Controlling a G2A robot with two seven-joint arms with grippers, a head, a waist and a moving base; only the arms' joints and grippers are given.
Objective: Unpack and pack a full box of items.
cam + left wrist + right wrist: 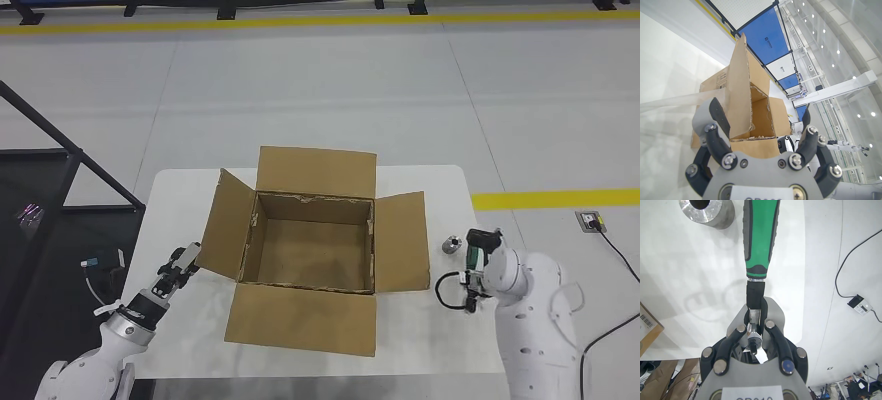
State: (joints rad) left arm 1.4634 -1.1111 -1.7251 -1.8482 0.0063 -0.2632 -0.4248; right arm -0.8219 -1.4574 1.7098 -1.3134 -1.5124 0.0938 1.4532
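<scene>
An open cardboard box stands mid-table with all its flaps spread and its inside bare. My left gripper is at the box's left flap. It is open, and one finger sits beside the flap's lower edge. To the right of the box, my right gripper is shut on the metal shank of a ratchet wrench. The wrench's green and black handle points away from the gripper. A short metal cylinder stands on the table beside the handle's end.
The white table has bare strips either side of the box. Its right edge is close to my right arm. A black cable and a floor socket lie on the floor beyond that edge. A dark frame stands to the left.
</scene>
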